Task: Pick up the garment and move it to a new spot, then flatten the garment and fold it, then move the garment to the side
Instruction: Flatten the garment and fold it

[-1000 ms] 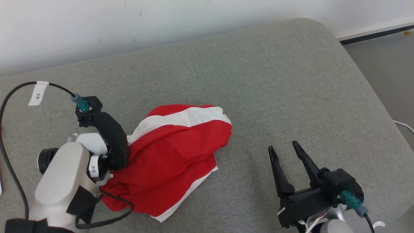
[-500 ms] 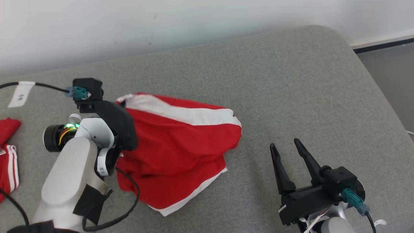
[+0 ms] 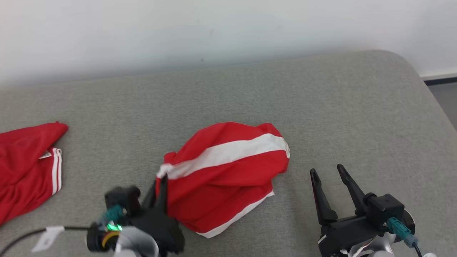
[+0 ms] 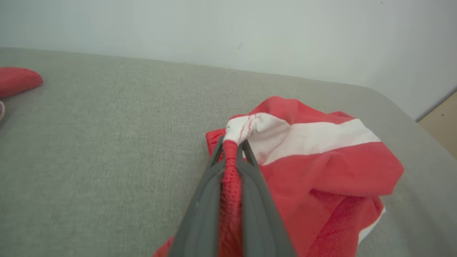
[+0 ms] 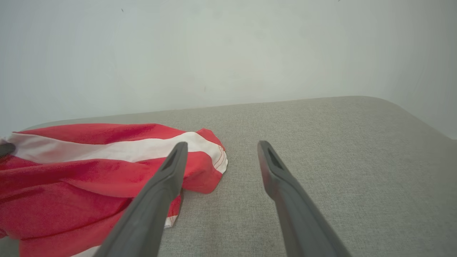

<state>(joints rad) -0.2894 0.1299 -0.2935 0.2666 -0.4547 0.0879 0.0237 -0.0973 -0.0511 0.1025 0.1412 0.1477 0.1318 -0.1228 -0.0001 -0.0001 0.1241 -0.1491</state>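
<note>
- Spreading across most of the head view, a grey fabric-covered padded surface [image 3: 250, 92] with a rounded far-right corner carries everything else.
- Behind it rises a plain white wall [image 3: 214, 28], with a strip of floor [image 3: 446, 107] at the right edge.
- The garment [image 3: 228, 178], red with a broad white band, lies bunched in a rumpled heap near the middle of the surface. A white hem shows along its near lower edge.
- A second piece of clothing [image 3: 25, 160], also red with thin white stripes, lies well apart from it at the far left of the surface.
- The right gripper [image 3: 326, 169] sits at the lower right, near the garment's right side and not touching it. Its two dark fingers are spread wide with nothing between them. In the right wrist view, grey surface shows in the gap of this gripper [image 5: 221, 144].
- The left gripper [image 3: 160, 180] is at the garment's near-left corner, fingers pressed together on a pinch of cloth. In the left wrist view, this gripper [image 4: 231, 144] has a red fold running up between its fingers. The stitched end of the white band bulges out just past the tips.
- A black cable with a white tag [image 3: 46, 238] trails off to the left from the left wrist.
- A small green light [image 3: 113, 226] glows on that wrist.
</note>
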